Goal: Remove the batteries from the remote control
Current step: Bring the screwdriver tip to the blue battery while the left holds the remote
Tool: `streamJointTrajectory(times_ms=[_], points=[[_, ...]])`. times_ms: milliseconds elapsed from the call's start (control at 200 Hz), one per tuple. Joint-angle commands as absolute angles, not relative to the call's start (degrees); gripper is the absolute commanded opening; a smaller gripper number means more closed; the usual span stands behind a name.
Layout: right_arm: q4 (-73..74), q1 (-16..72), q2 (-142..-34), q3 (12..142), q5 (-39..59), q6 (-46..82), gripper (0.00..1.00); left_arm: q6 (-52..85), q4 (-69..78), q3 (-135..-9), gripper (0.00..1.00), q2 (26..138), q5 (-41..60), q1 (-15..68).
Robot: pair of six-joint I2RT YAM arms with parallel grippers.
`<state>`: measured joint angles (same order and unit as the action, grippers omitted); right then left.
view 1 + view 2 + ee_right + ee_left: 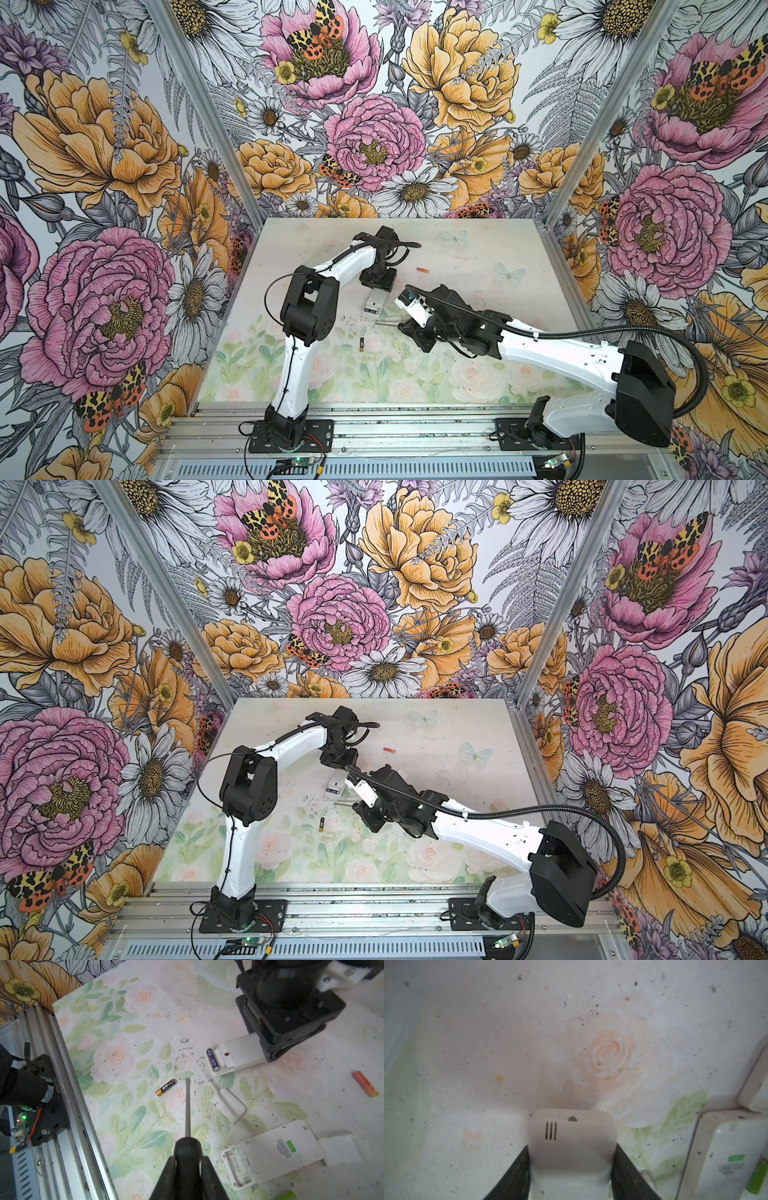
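Gripping the screwdriver (188, 1105), right jaws point beside the blue battery (213, 1059), lying near-parallel in the remote control (241, 1053) that left jaws clamp.

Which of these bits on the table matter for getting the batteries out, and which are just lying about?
For the job: remote in the left claw; blue battery inside it; screwdriver in the right claw; black battery, orange battery and green battery, already out.

Lying about: loose lid; another lid; second remote, its compartment empty; dark crumbs.
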<state>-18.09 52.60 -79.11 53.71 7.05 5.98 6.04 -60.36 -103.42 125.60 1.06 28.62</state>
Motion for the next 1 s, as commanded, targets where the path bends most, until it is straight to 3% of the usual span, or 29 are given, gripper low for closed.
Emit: streamJointTrajectory(times_ms=[0, 355, 996], points=[[-17.2, 53.5, -81.6, 56.3, 3.4, 0.4, 0.0, 5.0, -59.1, -102.4, 0.19, 127.1, -0.3, 30.0], [-19.6, 54.6, -85.5, 59.5, -4.4, -2.8, 0.0, 0.6, -59.2, -101.4, 0.18, 127.7, -3.5, 32.5], [-24.3, 54.6, -90.0, 63.8, -1.6, 0.1, 0.0, -0.7, -58.4, -100.9, 0.16, 127.4, -5.9, 34.5]])
